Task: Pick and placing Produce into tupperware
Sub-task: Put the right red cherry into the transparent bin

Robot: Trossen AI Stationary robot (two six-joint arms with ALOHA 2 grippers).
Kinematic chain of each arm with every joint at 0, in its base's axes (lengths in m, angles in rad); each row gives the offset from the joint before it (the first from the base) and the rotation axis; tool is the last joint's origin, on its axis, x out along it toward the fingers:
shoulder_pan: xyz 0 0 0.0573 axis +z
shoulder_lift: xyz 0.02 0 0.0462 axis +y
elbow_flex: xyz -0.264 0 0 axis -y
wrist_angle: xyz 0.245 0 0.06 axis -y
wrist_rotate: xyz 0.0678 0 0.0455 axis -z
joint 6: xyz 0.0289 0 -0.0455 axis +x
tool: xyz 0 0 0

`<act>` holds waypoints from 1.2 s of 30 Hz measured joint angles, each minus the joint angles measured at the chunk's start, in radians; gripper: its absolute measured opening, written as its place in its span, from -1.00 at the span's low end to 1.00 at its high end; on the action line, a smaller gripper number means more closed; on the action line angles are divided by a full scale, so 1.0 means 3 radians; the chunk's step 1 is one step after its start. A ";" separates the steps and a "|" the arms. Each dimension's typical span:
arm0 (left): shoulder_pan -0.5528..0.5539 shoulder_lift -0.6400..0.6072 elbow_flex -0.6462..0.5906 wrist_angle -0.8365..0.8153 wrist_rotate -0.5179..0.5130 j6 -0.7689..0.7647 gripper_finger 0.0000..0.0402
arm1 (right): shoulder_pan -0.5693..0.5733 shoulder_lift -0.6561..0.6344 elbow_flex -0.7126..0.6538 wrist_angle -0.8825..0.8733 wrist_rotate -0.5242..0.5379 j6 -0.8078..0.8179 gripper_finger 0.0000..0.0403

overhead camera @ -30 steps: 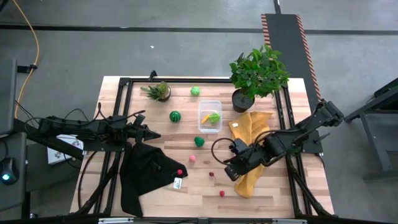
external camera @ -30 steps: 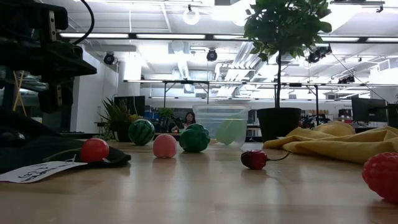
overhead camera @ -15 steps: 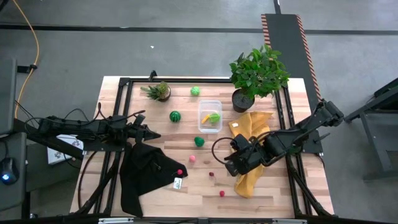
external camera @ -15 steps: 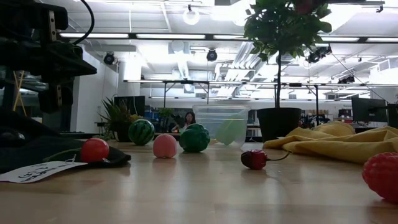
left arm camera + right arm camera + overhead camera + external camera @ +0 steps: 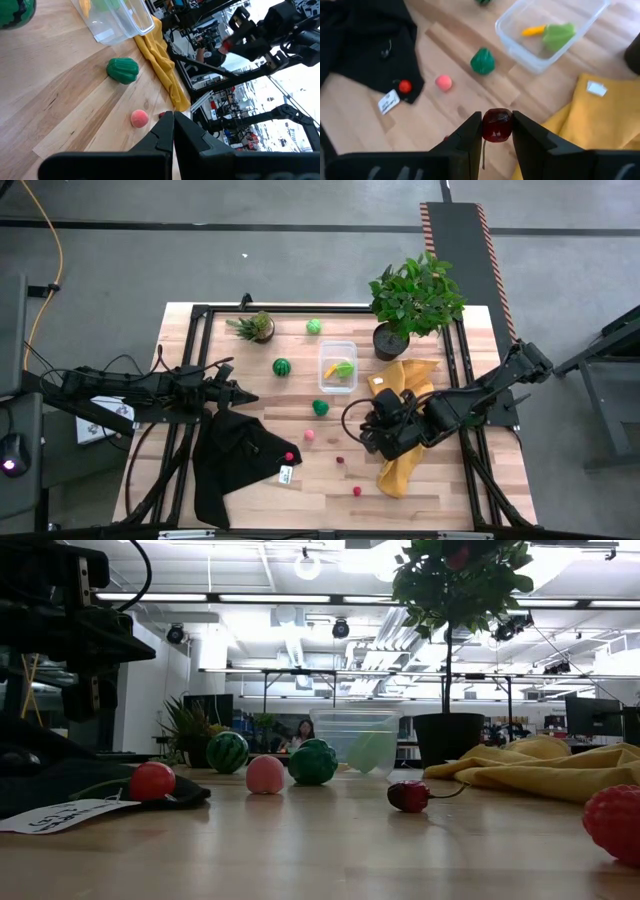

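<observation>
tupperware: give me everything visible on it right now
The tupperware is a small clear rectangular plastic tub with rounded corners and a thicker rim, lid off, sitting upright on the wooden table. It lies toward the far middle, just left of the big plant's black pot and the yellow cloth. Inside are a yellow piece and a light-green leafy piece. No tool touches it.

Two dark, near-black jointed arms are seen above the wooden table [image 5: 330, 480], each trailed by looping black cables. Matte black, wedge-shaped fingers [image 5: 466, 137] are fitted to each gripper.
</observation>
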 joint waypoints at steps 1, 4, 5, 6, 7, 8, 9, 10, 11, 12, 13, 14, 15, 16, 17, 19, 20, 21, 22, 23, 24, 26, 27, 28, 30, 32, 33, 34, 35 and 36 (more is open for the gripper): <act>0.0001 0.0000 0.0001 0.0000 0.0000 0.0000 -1.00 | 0.0000 0.0001 0.0000 0.0000 0.0053 0.0001 -0.57; 0.0001 0.0000 0.0000 0.0000 0.0000 0.0000 -1.00 | 0.0000 0.0010 0.0000 0.0000 0.0218 0.0000 -0.57; 0.0000 -0.0001 0.0000 -0.0001 0.0000 0.0001 -1.00 | -0.0001 0.0014 0.0000 0.0000 0.0261 0.0000 -0.57; 0.0000 -0.0001 0.0000 0.0000 0.0000 0.0000 -1.00 | -0.0010 0.0021 0.0000 0.0000 0.0307 0.0007 -0.57; 0.0001 -0.0001 0.0000 -0.0001 0.0000 0.0000 -1.00 | -0.0022 0.0030 0.0000 0.0000 0.0341 0.0008 -0.57; 0.0001 0.0000 0.0000 -0.0001 0.0000 0.0000 -1.00 | -0.0027 0.0042 0.0000 0.0001 0.0346 0.0008 -0.57; 0.0000 0.0000 0.0000 0.0000 0.0000 0.0001 -1.00 | -0.0048 0.0054 0.0000 0.0001 0.0347 0.0006 -0.57; 0.0001 -0.0001 0.0000 -0.0001 0.0000 0.0000 -1.00 | -0.0064 0.0070 0.0000 0.0001 0.0348 0.0006 -0.57; 0.0000 -0.0001 0.0000 -0.0001 0.0000 0.0000 -1.00 | -0.0082 0.0083 0.0000 0.0001 0.0353 0.0006 -0.57; 0.0000 -0.0001 0.0000 0.0000 -0.0001 0.0001 -1.00 | -0.0097 0.0098 0.0000 0.0002 0.0354 0.0006 -0.57; 0.0001 0.0000 0.0001 0.0000 0.0000 0.0000 -1.00 | -0.0120 0.0116 0.0000 0.0003 0.0357 0.0001 -0.57; 0.0000 -0.0001 0.0000 -0.0001 0.0000 0.0000 -1.00 | -0.0143 0.0134 0.0000 0.0006 0.0369 -0.0002 -0.57; 0.0000 -0.0001 0.0000 0.0000 0.0000 0.0000 -1.00 | -0.0165 0.0151 0.0000 0.0009 0.0379 -0.0002 -0.57; 0.0001 -0.0001 0.0000 -0.0001 0.0000 0.0000 -1.00 | -0.0187 0.0166 0.0000 0.0013 0.0398 -0.0001 -0.57; 0.0001 0.0000 0.0000 -0.0001 0.0000 0.0000 -1.00 | -0.0214 0.0184 0.0000 0.0024 0.0413 -0.0003 -0.57; 0.0000 -0.0001 0.0001 -0.0001 0.0000 0.0000 -1.00 | -0.0261 0.0219 0.0000 0.0063 0.0426 -0.0004 -0.57; 0.0000 0.0000 0.0000 0.0000 0.0000 0.0000 -1.00 | -0.0281 0.0240 0.0000 0.0091 0.0430 -0.0027 -0.57; 0.0000 0.0000 0.0000 0.0000 0.0000 0.0000 -1.00 | -0.0303 0.0259 0.0000 0.0135 0.0433 -0.0060 -0.57; 0.0000 0.0000 0.0000 -0.0001 0.0000 0.0000 -1.00 | -0.0322 0.0278 0.0000 0.0177 0.0437 -0.0095 -0.57; 0.0001 0.0000 0.0000 0.0000 0.0000 0.0000 -1.00 | -0.0345 0.0299 0.0000 0.0212 0.0441 -0.0121 -0.57; 0.0000 -0.0001 0.0000 0.0000 -0.0001 0.0001 -1.00 | -0.0370 0.0319 0.0000 0.0251 0.0446 -0.0143 -0.57; 0.0000 -0.0001 0.0000 0.0000 0.0000 0.0000 -1.00 | -0.0415 0.0355 0.0000 0.0305 0.0451 -0.0149 -0.57; 0.0000 -0.0001 0.0000 0.0000 0.0000 0.0000 -1.00 | -0.0437 0.0375 0.0000 0.0330 0.0451 -0.0151 -0.57; 0.0001 -0.0001 0.0000 -0.0001 0.0000 0.0000 -1.00 | -0.0460 0.0396 0.0000 0.0351 0.0450 -0.0151 -0.57; 0.0001 -0.0001 0.0000 0.0000 -0.0001 0.0001 -1.00 | -0.0504 0.0435 0.0000 0.0371 0.0450 -0.0153 -0.57; 0.0001 0.0000 0.0000 -0.0001 0.0000 0.0000 -1.00 | -0.0550 0.0477 0.0000 0.0412 0.0450 -0.0154 -0.57; 0.0000 -0.0001 0.0001 0.0000 0.0000 0.0000 -1.00 | -0.0568 0.0499 0.0000 0.0432 0.0449 -0.0176 -0.57; 0.0000 -0.0001 0.0000 0.0000 0.0000 0.0000 -1.00 | -0.0589 0.0522 0.0000 0.0459 0.0449 -0.0199 -0.57; 0.0001 0.0000 0.0000 0.0000 0.0000 0.0000 -1.00 | -0.0610 0.0541 0.0000 0.0503 0.0449 -0.0212 -0.57; 0.0001 0.0000 0.0000 0.0000 0.0000 0.0000 -1.00 | -0.0628 0.0558 0.0000 0.0543 0.0448 -0.0228 -0.57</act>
